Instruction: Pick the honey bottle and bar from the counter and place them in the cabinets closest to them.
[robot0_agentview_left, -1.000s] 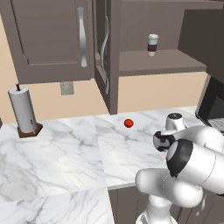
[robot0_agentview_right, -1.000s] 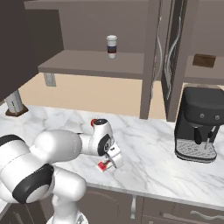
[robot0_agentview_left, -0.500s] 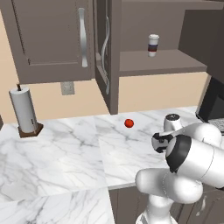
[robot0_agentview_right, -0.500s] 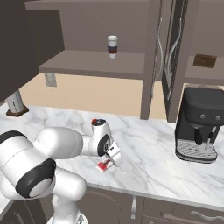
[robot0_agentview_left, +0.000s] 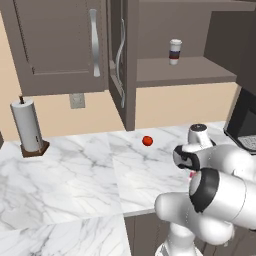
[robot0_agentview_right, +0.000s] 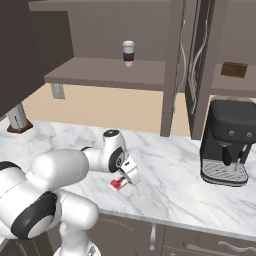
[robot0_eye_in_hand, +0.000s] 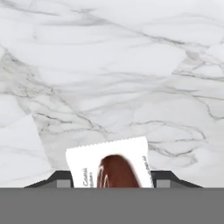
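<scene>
The bar (robot0_eye_in_hand: 109, 168), a white wrapper with a brown picture, is held a little above the white marble counter (robot0_eye_in_hand: 109, 65). My gripper (robot0_eye_in_hand: 113, 179) points down over it, one dark fingertip against each side edge of the wrapper. From the right base view the bar (robot0_agentview_right: 116, 184) shows red and white near the counter's front, with the gripper (robot0_agentview_right: 131, 176) low over it. A sliver of red shows beside the arm in the left base view. The cabinets (robot0_agentview_left: 55, 45) hang above, one door (robot0_agentview_right: 200, 50) swung open. The honey bottle is out of view.
A small red ball (robot0_agentview_left: 147, 141) sits mid-counter near the wall. A paper towel roll (robot0_agentview_left: 29, 127) stands at the far left and a black coffee machine (robot0_agentview_right: 227, 142) at the right. A paper cup (robot0_agentview_right: 128, 53) stands on the open shelf.
The jaws have closed in from wide open until they meet the bar's sides. The arm has started to rise and the bar has come up with it.
</scene>
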